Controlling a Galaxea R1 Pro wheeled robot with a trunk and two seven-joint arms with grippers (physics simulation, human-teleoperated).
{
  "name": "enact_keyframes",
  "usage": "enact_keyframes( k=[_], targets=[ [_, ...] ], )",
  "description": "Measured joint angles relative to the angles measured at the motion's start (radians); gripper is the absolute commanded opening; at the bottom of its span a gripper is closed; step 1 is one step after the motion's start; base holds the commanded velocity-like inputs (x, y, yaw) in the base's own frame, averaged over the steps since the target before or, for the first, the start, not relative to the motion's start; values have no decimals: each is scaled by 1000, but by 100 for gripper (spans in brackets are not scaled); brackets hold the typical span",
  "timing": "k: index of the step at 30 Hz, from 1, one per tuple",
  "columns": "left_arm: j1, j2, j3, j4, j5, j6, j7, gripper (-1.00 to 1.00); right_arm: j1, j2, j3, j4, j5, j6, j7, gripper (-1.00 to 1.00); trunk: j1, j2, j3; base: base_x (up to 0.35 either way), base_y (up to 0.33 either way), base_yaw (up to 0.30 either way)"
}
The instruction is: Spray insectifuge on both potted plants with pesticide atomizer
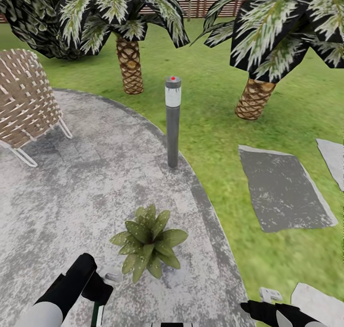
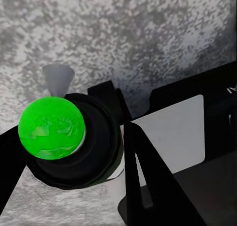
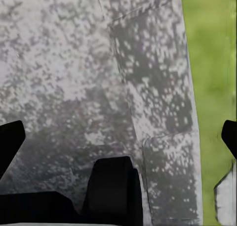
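Seemingly the light, rigid, slick pesticide atomizer (image 2: 52, 128) is clamped mid-body in the left gripper (image 1: 98, 289) near a potted plant (image 1: 148, 241); right gripper (image 3: 118, 137) jaws are held apart.

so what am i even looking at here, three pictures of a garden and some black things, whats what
It is a simulated two-armed robot on wheels, in a garden. The big picture comes from a camera on its head, looking down: the black and white shapes at the bottom are its left arm and right gripper. On the round stone patio just ahead sits a small potted plant; behind it stand a grey lamp post, a wicker chair and palms on the lawn. The other two pictures come from cameras on the wrists. The left one shows the left gripper closed around the atomizer, a black bottle with a green knob on top, seen end-on. The right one shows two black fingers spread wide, holding nothing, over the patio's edge.
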Motion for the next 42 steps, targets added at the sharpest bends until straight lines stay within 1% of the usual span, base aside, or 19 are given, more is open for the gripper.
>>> enact_keyframes(
  k=[4, 12, 20, 25, 32, 42],
  targets=[
    [-2, 0, -1, -1, 0, 0, 0, -100, 0, -2, 0, 0, 0, 0, 0, 100, 0, 0, 0, 83, -319, 50],
    [-4, -1, -1, 0, 0, 0, 0, -100, 0, 1, 0, 0, 0, 0, 0, 100, 0, 0, -3, 5, -317, 218],
    [-3, -2, -1, 0, 1, 1, 0, -100, 0, 2, 0, 0, 0, 0, 0, 100, 0, 0, -7, 0, -56, 230],
    [-3, -2, -1, 0, 1, 0, 0, -100, 0, 2, 0, 0, 0, 0, 0, 100, 0, 0, -9, 0, -285, 205],
    [-3, -3, -1, 1, 2, 0, -1, -100, 0, 2, 0, 0, 0, 0, 0, 100, 0, 0, -9, 30, -334, 23],
    [-3, -3, -1, 1, 3, 0, -1, -100, 0, 2, 0, 0, 0, 0, 0, 100, 0, 0, -9, 185, -263, 2]
  ],
)
